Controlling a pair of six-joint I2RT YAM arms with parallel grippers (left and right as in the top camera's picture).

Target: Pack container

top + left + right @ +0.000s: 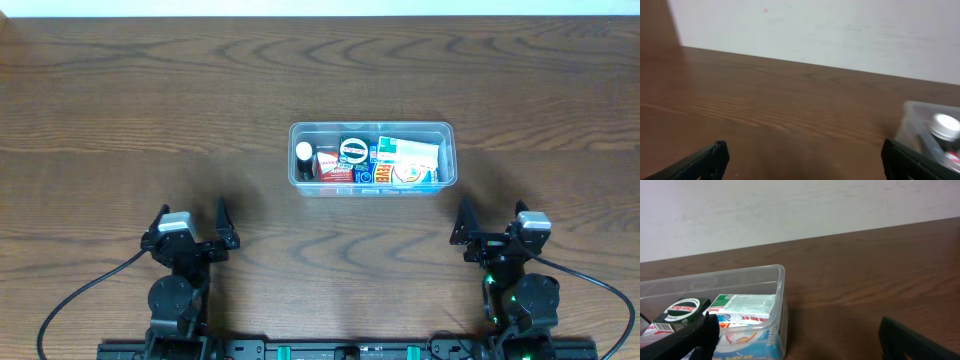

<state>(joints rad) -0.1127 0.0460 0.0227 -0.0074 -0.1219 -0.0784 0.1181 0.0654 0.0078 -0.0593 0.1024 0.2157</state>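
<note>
- The container [294, 165], a clear plastic tub with rounded corners, stands on the brown wood-grain desk [150, 90], a little right of centre, its long side running across the view.
- Inside it, at the left end, lies a white-capped bottle [304, 152]. Beside that is a red-and-white box [328, 165], then a dark green pack with a round white label [352, 150].
- A white-and-green packet [410, 152] fills the right end, with small blue packs [383, 172] near the front wall.
- The left pincer [192, 215] hovers near the front of the desk, well to the left of the container. Its fingers are spread wide with nothing between them.
- The right pincer [492, 215] sits in front of the tub's right end, apart from it. Its fingers are likewise wide apart and hold nothing.
- Its wrist camera looks over the tub's near corner.
- A pale wall [840, 30] rises behind the desk's far edge.
</note>
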